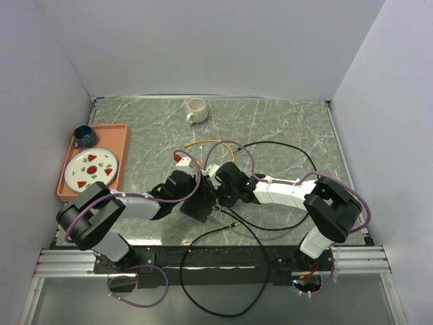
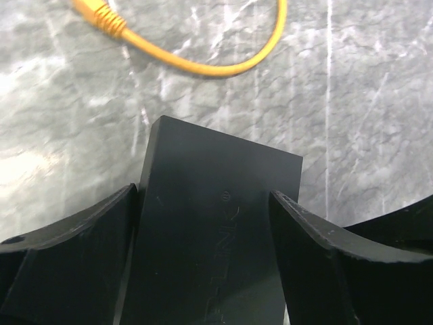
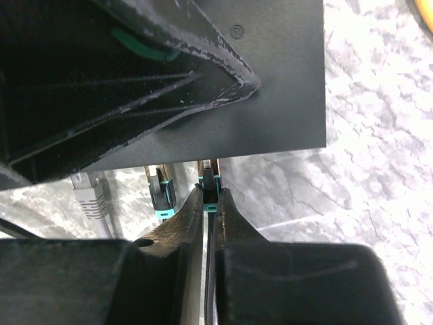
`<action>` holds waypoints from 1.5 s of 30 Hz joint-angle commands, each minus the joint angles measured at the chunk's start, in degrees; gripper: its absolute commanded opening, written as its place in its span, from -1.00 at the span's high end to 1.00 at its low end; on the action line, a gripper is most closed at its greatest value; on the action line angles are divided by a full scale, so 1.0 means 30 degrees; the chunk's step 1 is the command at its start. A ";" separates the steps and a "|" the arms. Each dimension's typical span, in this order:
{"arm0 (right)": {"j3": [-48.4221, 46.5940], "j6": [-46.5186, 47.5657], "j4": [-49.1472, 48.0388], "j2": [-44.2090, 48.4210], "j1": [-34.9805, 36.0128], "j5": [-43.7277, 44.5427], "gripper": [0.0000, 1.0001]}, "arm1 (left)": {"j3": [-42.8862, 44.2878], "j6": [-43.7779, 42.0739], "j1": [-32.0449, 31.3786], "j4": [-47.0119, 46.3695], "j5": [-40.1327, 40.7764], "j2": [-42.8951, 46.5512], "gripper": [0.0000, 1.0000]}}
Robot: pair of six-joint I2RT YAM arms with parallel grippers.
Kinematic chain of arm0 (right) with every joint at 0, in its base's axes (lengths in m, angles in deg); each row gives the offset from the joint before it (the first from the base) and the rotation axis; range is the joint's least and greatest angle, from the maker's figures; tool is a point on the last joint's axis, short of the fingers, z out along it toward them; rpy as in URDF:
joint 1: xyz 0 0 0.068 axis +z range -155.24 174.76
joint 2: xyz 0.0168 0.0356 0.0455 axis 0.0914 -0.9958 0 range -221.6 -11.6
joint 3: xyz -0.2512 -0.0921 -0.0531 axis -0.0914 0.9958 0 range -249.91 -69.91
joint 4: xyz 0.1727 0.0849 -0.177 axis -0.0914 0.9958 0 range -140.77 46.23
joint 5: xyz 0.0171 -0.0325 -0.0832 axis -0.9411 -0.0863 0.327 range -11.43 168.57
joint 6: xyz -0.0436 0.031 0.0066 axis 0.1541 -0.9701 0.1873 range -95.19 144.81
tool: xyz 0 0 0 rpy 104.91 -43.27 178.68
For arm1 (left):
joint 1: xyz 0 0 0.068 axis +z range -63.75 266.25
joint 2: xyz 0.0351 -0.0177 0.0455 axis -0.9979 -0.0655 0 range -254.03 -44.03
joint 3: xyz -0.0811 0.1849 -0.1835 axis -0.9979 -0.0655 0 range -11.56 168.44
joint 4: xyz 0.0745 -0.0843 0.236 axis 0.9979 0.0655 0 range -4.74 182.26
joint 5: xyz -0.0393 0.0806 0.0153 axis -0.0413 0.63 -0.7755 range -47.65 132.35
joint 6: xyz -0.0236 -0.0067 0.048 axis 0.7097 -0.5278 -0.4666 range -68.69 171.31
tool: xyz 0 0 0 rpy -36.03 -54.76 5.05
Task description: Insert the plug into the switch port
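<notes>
The flat matte-black box (image 1: pixel 197 206) (image 2: pixel 216 223) (image 3: pixel 284 81) lies at the table's middle, between both arms. My left gripper (image 1: pixel 189 193) (image 2: pixel 206 196) straddles it, open, a finger close along each long side. My right gripper (image 1: pixel 218 196) (image 3: pixel 210 195) is shut on the plug (image 3: pixel 209 181), a black one with a teal clip. The plug's nose reaches in under the box's near edge. The switch port itself is hidden beneath the box's top face. A second teal-clipped plug (image 3: pixel 161 193) sits in the same edge just to the left.
A grey plug (image 3: pixel 88 196) on its cable lies left of those. A yellow cable (image 2: pixel 203 68) (image 1: pixel 206 143) curves beyond the box. Black cables (image 1: pixel 270 223) loop around the right arm. A white cup (image 1: pixel 196 110) stands at the back. An orange tray (image 1: pixel 122 145) with plate and blue cup is at left.
</notes>
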 commanded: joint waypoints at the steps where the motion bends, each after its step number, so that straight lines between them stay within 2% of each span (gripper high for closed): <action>1: -0.0713 -0.0351 -0.8621 0.1336 0.0061 0.1185 0.70 | 0.0767 0.2141 -0.1035 0.2830 -0.3833 0.0976 -0.65; 5: -0.0390 -0.0293 -0.8240 0.1716 0.0032 0.1419 0.50 | 0.1119 0.1907 -0.0273 0.4353 -0.2779 0.1386 -0.72; 10: -0.0184 -0.0117 -0.7597 0.2039 0.0032 0.1684 0.15 | 0.1441 0.1702 0.0489 0.6083 -0.1493 0.2353 -0.86; 17: 0.0137 0.0030 -0.7156 0.2683 0.0032 0.2123 -0.14 | 0.1705 0.1262 0.1309 0.7312 -0.0670 0.3671 -0.90; 23: 0.0518 -0.0058 -0.6745 0.3474 0.0032 0.3880 -0.43 | 0.1735 0.0706 0.2595 0.8018 -0.0432 0.5165 -0.93; 35: -0.1033 -0.0380 -0.6189 0.2160 -0.0552 0.4088 -0.47 | 0.2790 -0.0554 0.4941 0.8458 -0.2276 0.5635 -0.89; 41: -0.3257 -0.0175 -0.5284 0.0113 -0.1168 0.2917 -0.45 | 0.2380 -0.0409 0.6141 0.7989 -0.3828 0.6044 -0.90; 45: -0.6091 -0.0117 -0.4053 -0.1940 -0.1666 0.2299 -0.41 | 0.2204 -0.0437 0.6904 0.8252 -0.4680 0.6687 -0.91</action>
